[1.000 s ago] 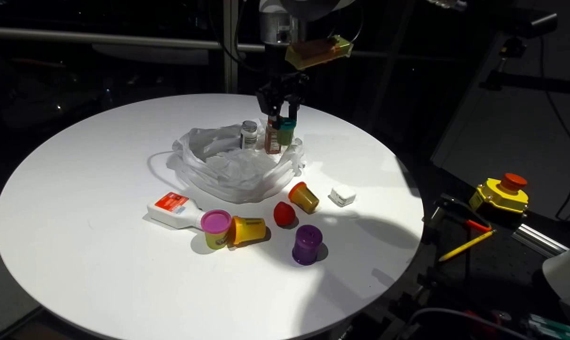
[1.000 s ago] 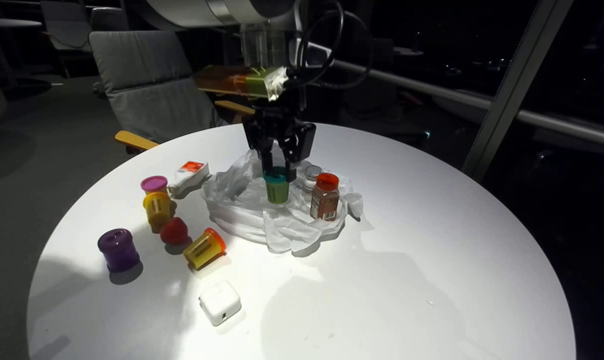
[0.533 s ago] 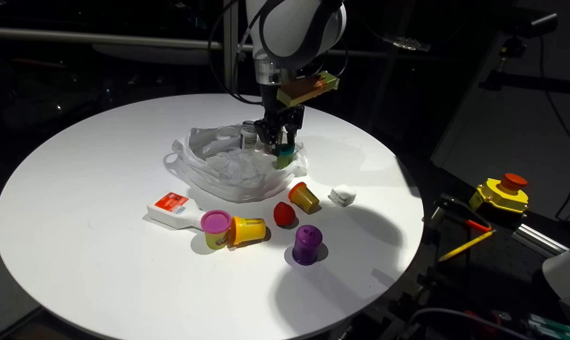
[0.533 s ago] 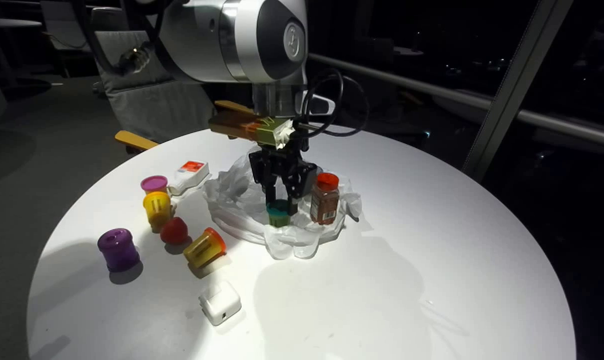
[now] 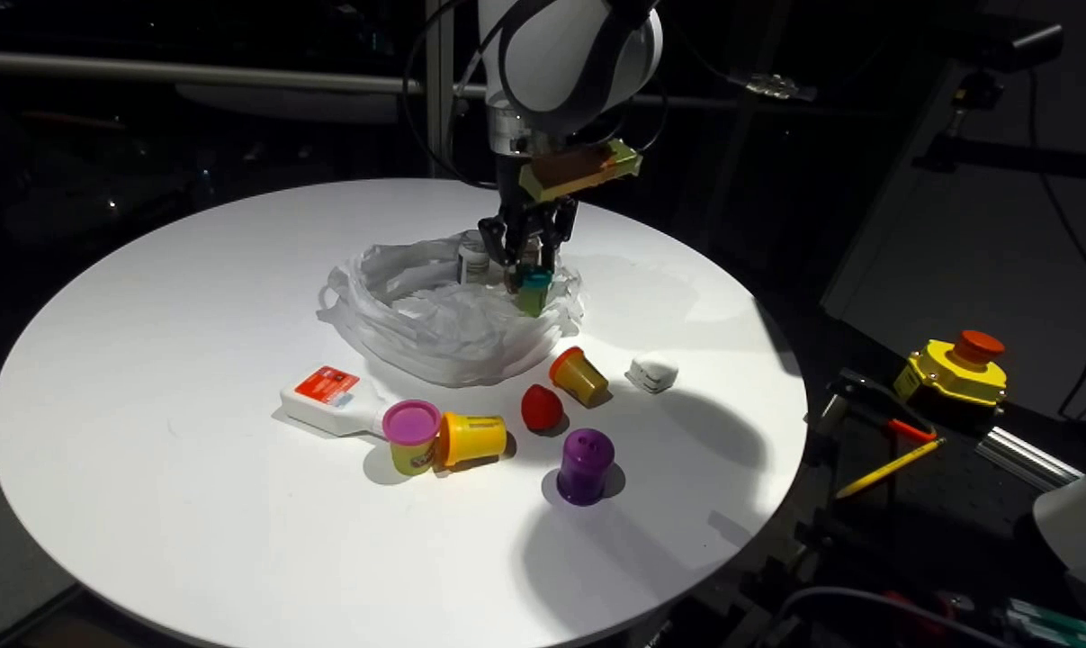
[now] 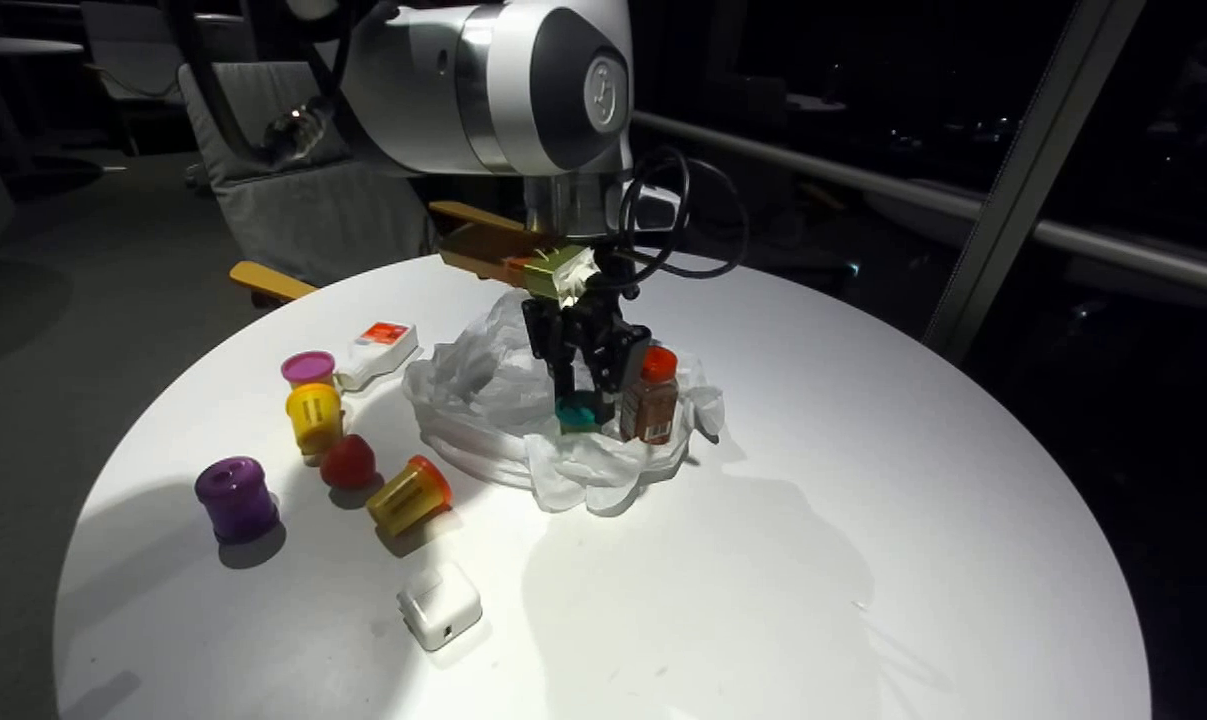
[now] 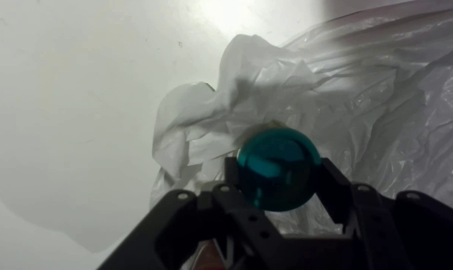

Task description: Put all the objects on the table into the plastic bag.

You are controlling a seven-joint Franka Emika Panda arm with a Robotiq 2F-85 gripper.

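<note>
At the plastic bag (image 5: pixel 453 351), the end effector (image 7: pixel 279 174) is gripping a teal-lidded green tub (image 5: pixel 532 301) and partly covering a red-capped jar (image 6: pixel 652 405), which the wrist view is cutting off. A purple pot (image 5: pixel 585 470) and white bottle (image 5: pixel 327 400) are resting on the bench (image 5: pixel 192 531) outside the bag.

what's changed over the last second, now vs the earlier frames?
The gripper came down with the teal-lidded green cup, lowering it among the folds of the plastic bag, then shifted slightly toward the red-capped bottle. Cup still gripped; nothing newly grasped or released. Unmoved: that bottle, the purple cup, white block and red-labelled white bottle.
</note>
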